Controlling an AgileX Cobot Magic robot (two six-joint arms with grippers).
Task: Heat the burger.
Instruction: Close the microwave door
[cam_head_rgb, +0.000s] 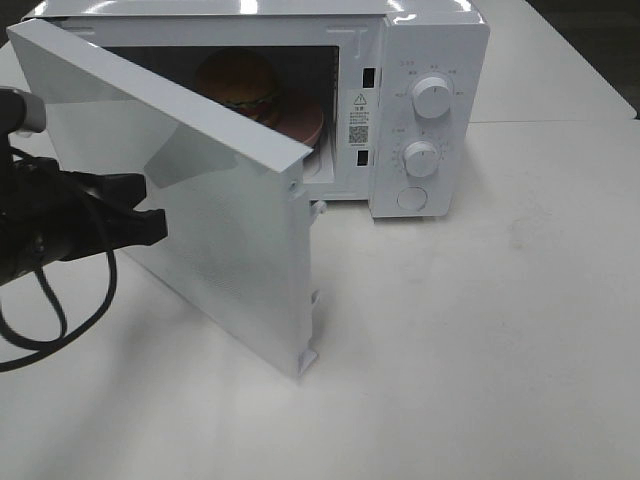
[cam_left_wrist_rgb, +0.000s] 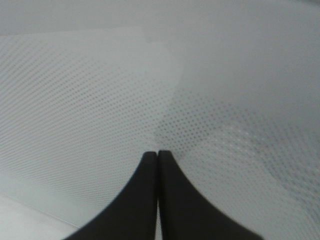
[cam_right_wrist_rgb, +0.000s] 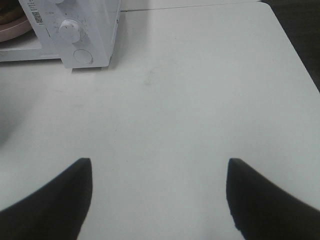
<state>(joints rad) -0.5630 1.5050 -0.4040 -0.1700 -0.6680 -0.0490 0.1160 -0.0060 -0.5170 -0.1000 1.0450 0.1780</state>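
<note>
- The microwave (cam_head_rgb: 470, 60) is a glossy white box at 12 o'clock on the surface (cam_head_rgb: 480, 330), which is matte, pale and flat.
- Its door (cam_head_rgb: 200, 200) stands partly open. It is a flat white panel with a fine dotted mesh over the window area, and the free edge with its latch hooks points toward 5 o'clock.
- The burger (cam_head_rgb: 240, 80) sits inside the dark cavity. It is small and round, with a smooth domed orange-brown bun and a thin band of coloured filling below.
- The door's upper edge hides the burger's lower part from the high camera.
- A pink dish (cam_head_rgb: 300, 122), round and shallow, lies in the cavity at the burger's 4 o'clock. Whether the burger rests on it cannot be told.
- At 3 o'clock of the cavity, the control panel carries an upper knob (cam_head_rgb: 432, 97) and a lower knob (cam_head_rgb: 421, 158), both white and ribbed. A flat round button (cam_head_rgb: 412, 198) sits below them.
- A small warning label (cam_head_rgb: 360, 120) with a printed code is stuck on the frame beside the cavity opening.
- The left hand (cam_head_rgb: 152, 205) is matte black and reaches in from 9 o'clock. Its two fingers are pressed together with nothing between them.
- In the wrist view, the tips of this left hand (cam_left_wrist_rgb: 158, 154) meet at the door's mesh face. Actual contact cannot be told.
- A black cable (cam_head_rgb: 50, 310) loops under the left arm at 8 o'clock.
- The right hand (cam_right_wrist_rgb: 159, 163) hangs over bare surface with its dark curved fingers spread wide, holding nothing. It is well apart from the microwave.
</note>
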